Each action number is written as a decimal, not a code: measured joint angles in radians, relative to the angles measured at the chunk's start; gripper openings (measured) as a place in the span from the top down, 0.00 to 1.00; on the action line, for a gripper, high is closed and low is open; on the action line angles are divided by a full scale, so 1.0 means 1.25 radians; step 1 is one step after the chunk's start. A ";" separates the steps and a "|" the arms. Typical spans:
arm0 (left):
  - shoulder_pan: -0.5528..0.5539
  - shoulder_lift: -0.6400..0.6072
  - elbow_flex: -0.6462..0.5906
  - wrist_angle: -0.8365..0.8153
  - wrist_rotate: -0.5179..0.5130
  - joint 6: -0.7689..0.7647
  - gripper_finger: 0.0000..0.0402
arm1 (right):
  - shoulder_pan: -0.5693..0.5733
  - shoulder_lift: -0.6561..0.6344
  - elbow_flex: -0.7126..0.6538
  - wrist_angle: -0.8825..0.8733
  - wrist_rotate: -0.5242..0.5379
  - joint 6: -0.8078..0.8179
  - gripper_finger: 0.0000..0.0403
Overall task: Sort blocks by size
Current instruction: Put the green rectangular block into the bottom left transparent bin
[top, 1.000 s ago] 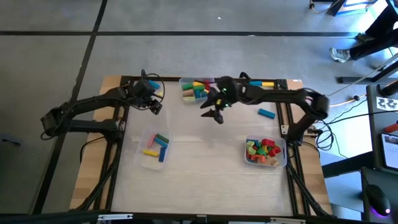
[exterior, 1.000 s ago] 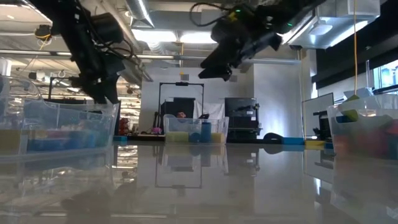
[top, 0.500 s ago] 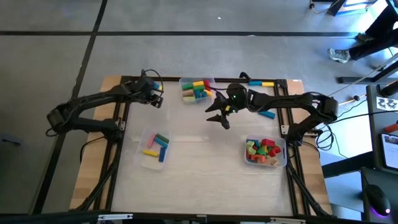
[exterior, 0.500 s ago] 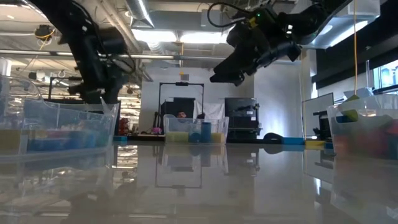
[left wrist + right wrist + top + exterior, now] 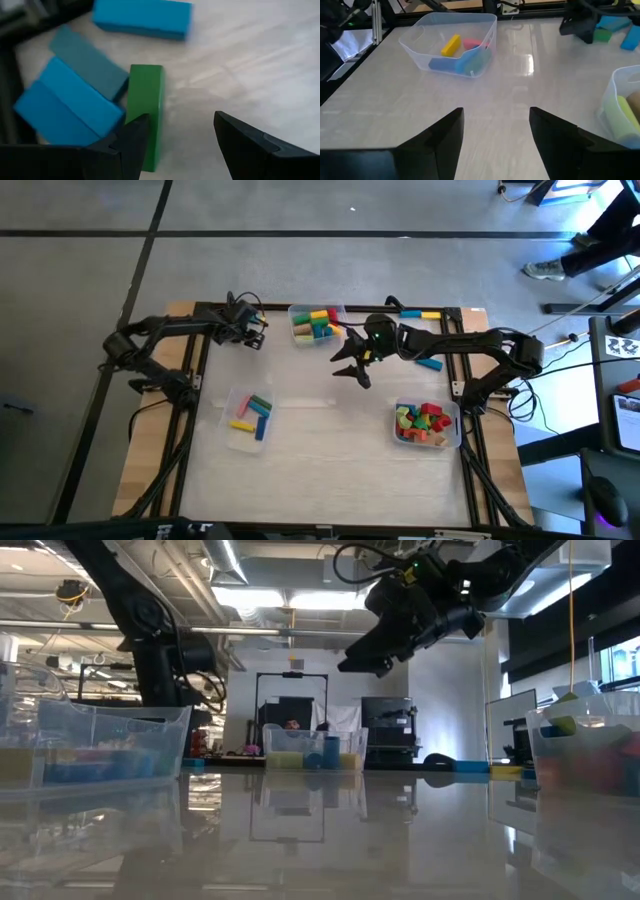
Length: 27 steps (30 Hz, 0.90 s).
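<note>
Blocks in many spots on white table (image 5: 320, 430). Long blocks (image 5: 254, 411) in clear bin (image 5: 262, 432) on left side. Round ones (image 5: 313, 323) in far bin (image 5: 330, 309). Short chunky ones (image 5: 423, 423) in right bin (image 5: 455, 432). Loose blue block (image 5: 429, 363) near right edge.

Left gripper (image 5: 252, 335) at far left corner, fingers apart, holding nothing, low over green block (image 5: 145, 100) beside blue bars (image 5: 75, 97).

Right gripper (image 5: 352, 370) up high near table middle, fingers apart, holding nothing.
</note>
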 joint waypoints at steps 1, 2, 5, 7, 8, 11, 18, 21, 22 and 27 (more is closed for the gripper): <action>0.000 0.008 0.000 0.002 -0.019 0.003 0.46 | 0.001 0.000 0.000 -0.003 -0.003 0.000 0.44; -0.001 0.014 0.000 0.003 -0.036 0.004 0.46 | 0.005 0.000 0.000 -0.004 -0.006 0.001 0.44; -0.003 0.014 0.000 0.005 -0.041 0.005 0.46 | 0.020 0.001 0.000 -0.005 -0.005 0.002 0.44; -0.009 0.006 0.000 -0.003 -0.030 0.002 0.46 | 0.036 0.001 0.000 -0.005 -0.004 0.002 0.44; -0.013 0.002 0.000 -0.009 -0.017 0.001 0.46 | 0.043 0.001 0.000 -0.006 -0.001 0.002 0.44; -0.024 -0.004 0.001 -0.002 0.054 -0.001 0.46 | 0.069 0.001 0.000 -0.008 0.034 0.001 0.44; -0.073 -0.028 0.000 -0.017 0.130 -0.002 0.46 | 0.104 0.001 0.000 -0.009 0.116 -0.001 0.44; -0.085 -0.069 -0.002 -0.035 0.119 -0.028 0.46 | 0.106 0.001 0.000 -0.009 0.136 0.000 0.44; -0.089 -0.085 -0.002 -0.036 0.103 -0.032 0.46 | 0.106 0.001 0.000 -0.009 0.136 0.000 0.44; -0.076 -0.110 -0.002 -0.042 0.034 -0.035 0.46 | 0.106 0.001 0.000 -0.009 0.136 0.000 0.44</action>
